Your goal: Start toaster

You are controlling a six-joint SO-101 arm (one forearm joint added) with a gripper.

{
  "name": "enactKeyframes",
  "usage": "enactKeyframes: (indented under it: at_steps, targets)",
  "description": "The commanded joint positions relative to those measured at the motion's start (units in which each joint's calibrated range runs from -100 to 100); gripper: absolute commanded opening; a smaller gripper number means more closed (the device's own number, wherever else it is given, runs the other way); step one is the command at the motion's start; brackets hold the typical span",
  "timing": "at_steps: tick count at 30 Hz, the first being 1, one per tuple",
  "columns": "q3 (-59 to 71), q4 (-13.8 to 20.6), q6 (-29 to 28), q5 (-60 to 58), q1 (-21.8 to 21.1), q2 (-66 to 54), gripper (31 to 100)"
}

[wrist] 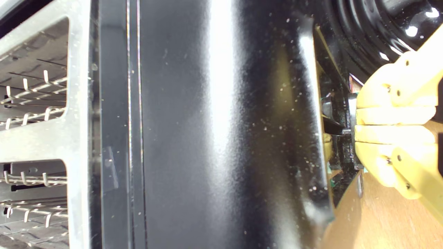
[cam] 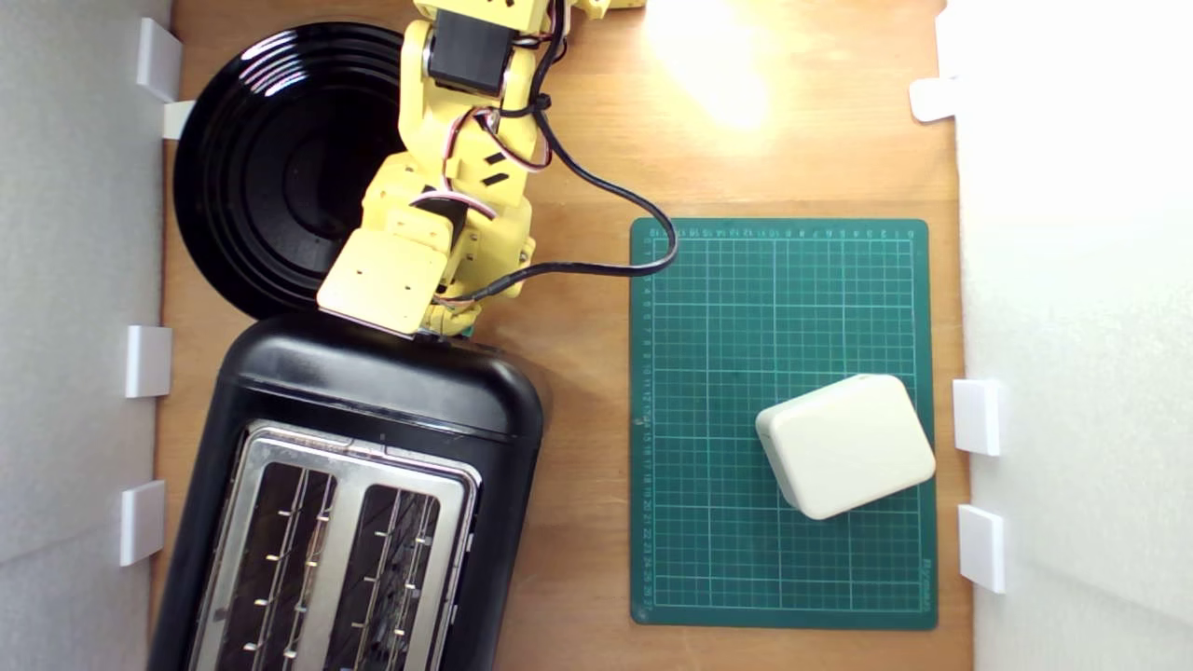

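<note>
— Where's the toaster (cam: pixel 373 485)?

— On the wooden counter (cam: pixel 578 522), at the lower part of the exterior view's left. It's glossy black with a silver top plate (cam: pixel 345 522) and two slots; wire racks show inside them. The wrist view has its black shell (wrist: pixel 207 138) filling most of the picture, with the metal plate and both slots at one edge.

— And the fingers?

— In the wrist view the yellow fingers (wrist: pixel 394 116) lie pressed flat against each other, clenched with nothing between them, tips right at the toaster's end face beside a small dark part sticking out (wrist: pixel 334 128). I can't tell whether they touch it. A sliver of teal shows just beneath (wrist: pixel 330 169).

— What does the exterior view show of the arm?

— The yellow arm (cam: pixel 466 168) comes down from the top edge and its wrist block (cam: pixel 382 280) sits over the toaster's near end, hiding the fingers. A black cable (cam: pixel 606 266) loops off it toward the exterior view's right.

— What's around it?

— A round black ribbed plate (cam: pixel 270 168) just above the toaster, partly under the arm. Well apart, on the exterior view's right, a green cutting mat (cam: pixel 708 373) with a small cream rounded box (cam: pixel 846 445) lying on it. White walls (cam: pixel 75 280) with small white brackets (cam: pixel 149 361) flank the counter.
</note>
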Motion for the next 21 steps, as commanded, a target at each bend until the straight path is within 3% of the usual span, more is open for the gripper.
enactKeyframes:
  at_steps: [1,21]
  targets:
    - [0.5,-1.0,0.5,2.4,-0.5,3.0,31.3]
    - [-9.2,-1.0,0.5,8.0,-0.6,2.9,31.3]
